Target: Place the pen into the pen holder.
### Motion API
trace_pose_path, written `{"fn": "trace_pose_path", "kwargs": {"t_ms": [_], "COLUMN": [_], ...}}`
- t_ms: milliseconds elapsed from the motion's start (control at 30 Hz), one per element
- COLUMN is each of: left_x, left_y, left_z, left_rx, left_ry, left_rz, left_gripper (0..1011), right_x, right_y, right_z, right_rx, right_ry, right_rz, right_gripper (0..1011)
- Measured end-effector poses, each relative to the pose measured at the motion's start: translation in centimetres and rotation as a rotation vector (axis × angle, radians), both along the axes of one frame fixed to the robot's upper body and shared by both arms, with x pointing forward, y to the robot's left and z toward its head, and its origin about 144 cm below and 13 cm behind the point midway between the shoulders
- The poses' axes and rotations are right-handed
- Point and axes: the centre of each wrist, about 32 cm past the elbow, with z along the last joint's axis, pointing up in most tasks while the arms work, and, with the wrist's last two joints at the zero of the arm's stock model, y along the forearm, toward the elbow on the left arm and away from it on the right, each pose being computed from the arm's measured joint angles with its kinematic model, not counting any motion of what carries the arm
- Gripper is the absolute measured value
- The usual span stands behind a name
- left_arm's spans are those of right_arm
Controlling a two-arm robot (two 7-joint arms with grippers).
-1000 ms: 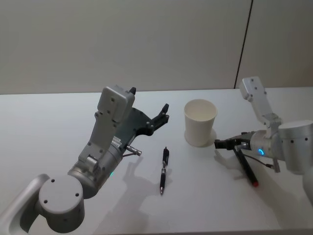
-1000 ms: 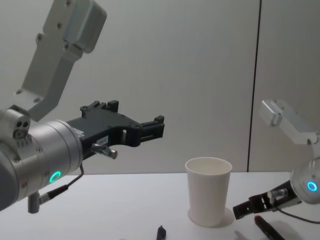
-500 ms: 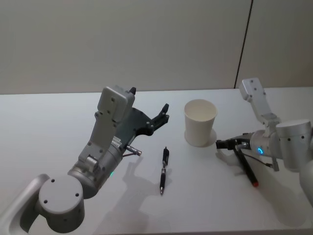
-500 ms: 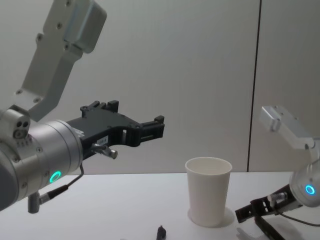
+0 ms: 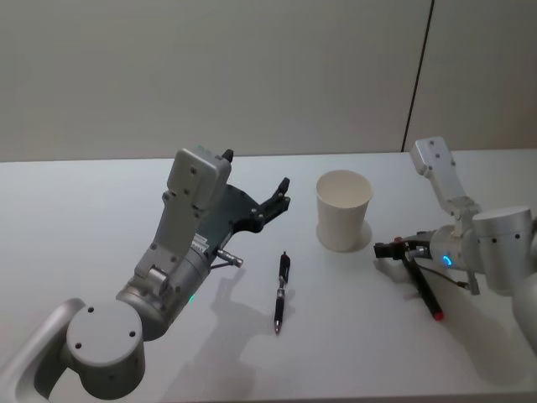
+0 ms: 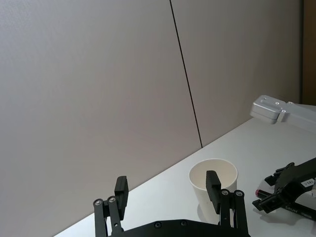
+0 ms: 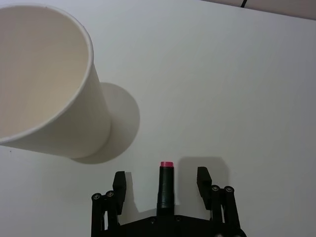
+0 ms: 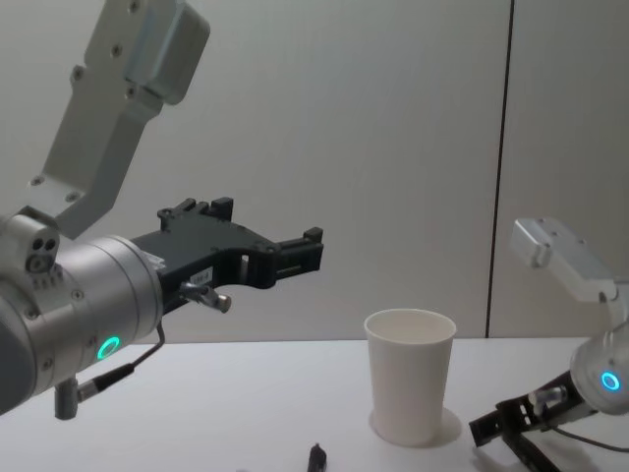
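While the table (image 5: 84,218) carried everything, the left claw (image 5: 282,195) hung wide open and empty above its middle. Right of centre stood the pen holder (image 5: 343,210). Beside it, the right claw (image 5: 386,250) gaped astride the red-ended pen (image 5: 422,290). The pen lay flat and ungripped, its long axis running toward the near edge and its far end visible between that claw's open fingers.

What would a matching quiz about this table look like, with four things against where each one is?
Things:
1. pen holder
2. black pen
3. red-tipped pen
4. left end effector

Places:
A. raised above the table, open
B. lying mid-table, apart from both arms
C. between the open fingers of the right end effector
D. standing upright on the table

Pairs: 1-D, 2-B, 3-C, 4-A.
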Motion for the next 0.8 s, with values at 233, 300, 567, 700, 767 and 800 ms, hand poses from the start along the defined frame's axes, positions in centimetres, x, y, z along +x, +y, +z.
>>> {"fn": "trace_pose_path", "kwargs": {"t_ms": [233, 300, 567, 700, 767, 800], "left_x": [0.00, 0.00, 0.00, 0.00, 0.00, 0.00], "left_y": [0.00, 0.00, 0.00, 0.00, 0.00, 0.00], "left_z": [0.00, 0.00, 0.00, 0.00, 0.00, 0.00], "left_rx": [0.000, 0.000, 0.000, 0.000, 0.000, 0.000], "left_ry": [0.000, 0.000, 0.000, 0.000, 0.000, 0.000], "left_rz": [0.000, 0.000, 0.000, 0.000, 0.000, 0.000], "left_gripper": [1000, 1000, 1000, 1000, 1000, 1000], "right_x": [-0.02, -0.05, -0.17, -0.21, -0.24, -0.24], "right_y": [-0.03, -0.02, 0.01, 0.01, 0.00, 0.00], "right_z": [-0.16, -0.22, -0.46, -0.56, -0.63, -0.64], "right_rx": [0.000, 0.001, 0.003, 0.006, 0.008, 0.008], "right_ry": [0.003, 0.005, 0.012, 0.017, 0.020, 0.020], "right_rz": [0.004, 0.005, 0.008, 0.009, 0.008, 0.008], "right_gripper": [746, 686, 419, 301, 219, 200]}}
